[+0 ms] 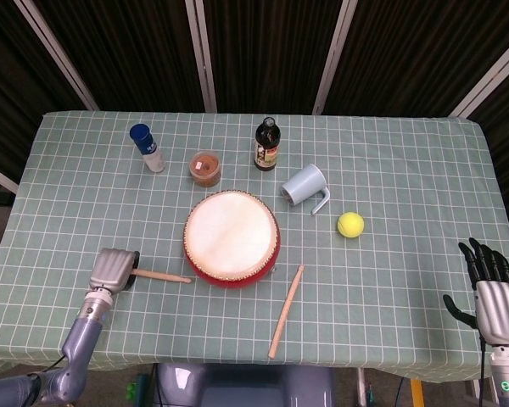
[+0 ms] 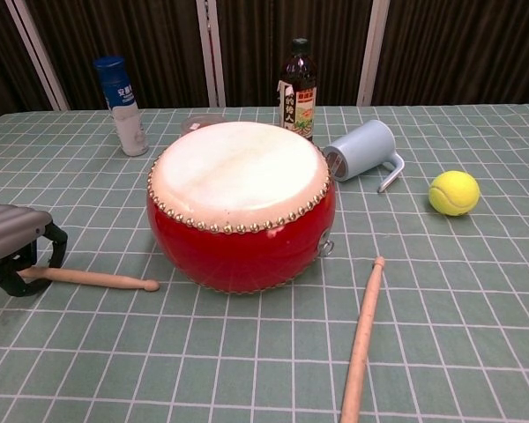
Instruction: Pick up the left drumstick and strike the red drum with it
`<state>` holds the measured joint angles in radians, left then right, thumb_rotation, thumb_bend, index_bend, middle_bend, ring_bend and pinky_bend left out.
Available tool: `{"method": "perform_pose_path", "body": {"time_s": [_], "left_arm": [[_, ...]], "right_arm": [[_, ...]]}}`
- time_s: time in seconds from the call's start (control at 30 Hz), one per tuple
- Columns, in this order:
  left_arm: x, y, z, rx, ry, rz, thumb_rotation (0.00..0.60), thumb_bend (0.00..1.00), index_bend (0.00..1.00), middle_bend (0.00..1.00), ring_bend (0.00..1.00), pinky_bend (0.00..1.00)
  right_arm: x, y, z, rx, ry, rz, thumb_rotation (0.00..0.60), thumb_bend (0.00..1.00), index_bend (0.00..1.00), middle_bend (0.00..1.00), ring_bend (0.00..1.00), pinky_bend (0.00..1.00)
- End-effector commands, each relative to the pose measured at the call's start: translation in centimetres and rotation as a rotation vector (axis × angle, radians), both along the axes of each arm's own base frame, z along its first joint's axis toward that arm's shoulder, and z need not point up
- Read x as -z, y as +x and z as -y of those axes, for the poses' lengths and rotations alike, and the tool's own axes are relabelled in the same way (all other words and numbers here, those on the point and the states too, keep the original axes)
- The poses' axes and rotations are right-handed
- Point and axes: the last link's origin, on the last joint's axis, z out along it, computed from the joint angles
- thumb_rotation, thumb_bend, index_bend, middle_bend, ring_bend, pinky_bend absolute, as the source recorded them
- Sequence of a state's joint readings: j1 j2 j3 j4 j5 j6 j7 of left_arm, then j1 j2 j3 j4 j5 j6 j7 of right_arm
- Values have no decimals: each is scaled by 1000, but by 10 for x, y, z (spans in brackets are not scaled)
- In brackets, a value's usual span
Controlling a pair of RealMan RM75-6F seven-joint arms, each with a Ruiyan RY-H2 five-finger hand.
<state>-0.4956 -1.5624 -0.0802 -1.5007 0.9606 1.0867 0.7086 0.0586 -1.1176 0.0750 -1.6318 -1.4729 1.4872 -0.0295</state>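
The red drum [image 1: 232, 238] [image 2: 241, 204] with its pale skin stands mid-table. The left drumstick [image 1: 163, 275] [image 2: 93, 279] lies flat on the cloth to the drum's left, tip toward the drum. My left hand [image 1: 112, 270] [image 2: 16, 254] sits over the stick's handle end, its dark fingers [image 2: 37, 267] curled around the handle. A second drumstick [image 1: 286, 311] [image 2: 361, 339] lies right of the drum. My right hand [image 1: 495, 297] hovers at the table's right front edge, fingers spread, holding nothing.
Behind the drum stand a blue-capped shaker [image 1: 146, 147], a small brown jar [image 1: 205, 168] and a dark sauce bottle [image 1: 266, 144]. A pale blue mug [image 1: 306, 187] lies on its side, with a yellow tennis ball [image 1: 350, 224] to its right.
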Motion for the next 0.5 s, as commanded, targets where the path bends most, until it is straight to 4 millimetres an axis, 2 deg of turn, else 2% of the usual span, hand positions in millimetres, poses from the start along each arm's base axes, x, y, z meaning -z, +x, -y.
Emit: {"method": "perform_pose_path", "body": {"time_s": [0.03, 0.3, 0.5], "left_arm": [[-5, 3, 1, 5, 13, 25, 600, 543, 679, 1000, 1000, 1000], [-39, 28, 8, 81, 70, 159, 600, 563, 693, 1000, 1000, 1000], [-73, 58, 16, 167, 123, 286, 600, 568, 703, 1000, 1000, 1000]], "right_arm": [[0, 0, 0, 0, -1, 0, 600, 305, 0, 0, 0, 73], [0, 0, 0, 0, 0, -1, 600, 305, 0, 0, 0, 73], [1, 1, 1, -4, 1, -5, 600, 305, 0, 0, 0, 73]]}}
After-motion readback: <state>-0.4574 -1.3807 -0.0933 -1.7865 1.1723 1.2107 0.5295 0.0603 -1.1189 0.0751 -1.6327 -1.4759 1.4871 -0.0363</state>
